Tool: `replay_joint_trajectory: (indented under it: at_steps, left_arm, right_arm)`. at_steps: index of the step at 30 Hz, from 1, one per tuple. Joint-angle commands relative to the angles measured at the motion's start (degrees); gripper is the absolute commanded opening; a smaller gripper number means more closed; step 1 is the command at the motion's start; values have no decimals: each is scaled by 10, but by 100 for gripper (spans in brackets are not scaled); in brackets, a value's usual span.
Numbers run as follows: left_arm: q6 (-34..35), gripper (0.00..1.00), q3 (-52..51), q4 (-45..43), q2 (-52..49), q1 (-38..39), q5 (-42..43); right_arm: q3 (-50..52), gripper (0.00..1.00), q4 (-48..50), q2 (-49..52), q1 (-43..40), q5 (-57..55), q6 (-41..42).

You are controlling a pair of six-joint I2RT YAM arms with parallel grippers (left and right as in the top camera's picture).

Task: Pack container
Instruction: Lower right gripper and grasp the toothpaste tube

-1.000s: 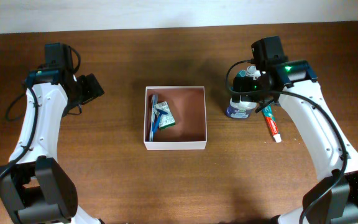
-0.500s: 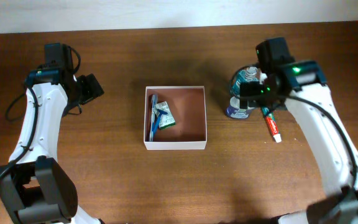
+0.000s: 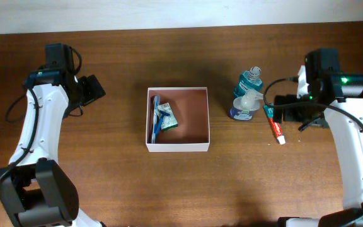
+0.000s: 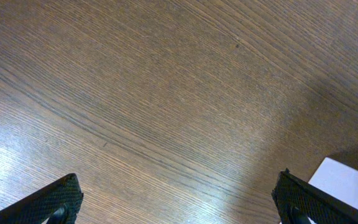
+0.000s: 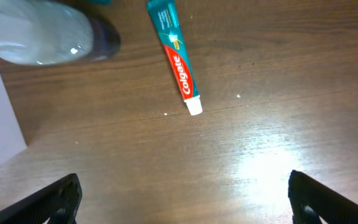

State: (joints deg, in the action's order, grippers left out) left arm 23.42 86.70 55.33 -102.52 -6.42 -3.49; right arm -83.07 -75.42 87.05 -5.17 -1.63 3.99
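the container [image 3: 193, 120] sits mid-frame in the overhead view on the wooden table [image 3: 106, 183]. a slim blue item [image 3: 155, 112] and a green-and-white packet [image 3: 167, 118] lie along its left wall. right of it are a teal bottle [image 3: 249, 81], a pale bottle [image 3: 244, 104] and a toothpaste tube [image 3: 275, 126]. the left gripper [image 3: 92, 90], upper left, and the right gripper [image 3: 287, 108], beside the tube, are both spread wide and empty.

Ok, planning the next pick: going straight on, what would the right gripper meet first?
Likely the Colgate toothpaste tube, lying on the table centred ahead of the right gripper; depth is unclear.
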Motion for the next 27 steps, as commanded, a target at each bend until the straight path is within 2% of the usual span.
replay_joint_trajectory:
  at_steps: [1,10,14,19,27]
  left_arm:
    - [-3,99,8,0,13,-2,-4]
    - [-3,99,8,0,13,-2,-4]
    - [-3,99,8,0,13,-2,-4]
    - [-3,99,8,0,13,-2,-4]
    - [-3,100,8,0,13,-2,-4]
  right_arm:
    - [44,98,25,2,-17,31,-38]
    - [181,99,202,7,-19,32,-53]
    - [214,89,261,8,-20,29,-71]
    - [235,85,307,9,-20,-2,-72]
    - [285,88,397,19,-20,-3,-75]
